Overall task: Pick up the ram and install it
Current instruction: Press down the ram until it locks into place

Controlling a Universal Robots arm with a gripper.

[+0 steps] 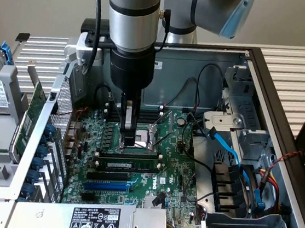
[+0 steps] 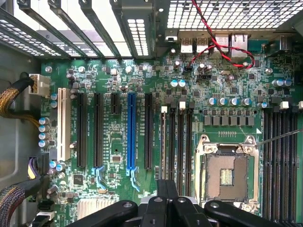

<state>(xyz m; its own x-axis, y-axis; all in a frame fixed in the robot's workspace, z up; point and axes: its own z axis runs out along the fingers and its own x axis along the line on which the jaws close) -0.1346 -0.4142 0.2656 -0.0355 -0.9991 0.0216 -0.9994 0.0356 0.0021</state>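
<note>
The ram (image 1: 131, 156), a long green stick with black chips, stands on edge in a memory slot on the motherboard (image 1: 173, 177) inside the open computer case. My gripper (image 1: 129, 140) hangs straight down over the stick's middle-left part, fingers shut with nothing between them. The fingertips are above the ram's top edge; they do not touch it. In the wrist view the shut gripper (image 2: 166, 190) points along a thin edge-on ram (image 2: 164, 142) between black slots. A second black slot lies just behind the ram.
The empty CPU socket (image 1: 151, 131) sits right behind the gripper. A blue expansion slot (image 1: 108, 186) lies nearer the front. A large upright green card (image 1: 34, 112) stands at the exterior view's left. Blue cables (image 1: 231, 151) and drive bays crowd the right; the power supply (image 1: 93, 223) is in front.
</note>
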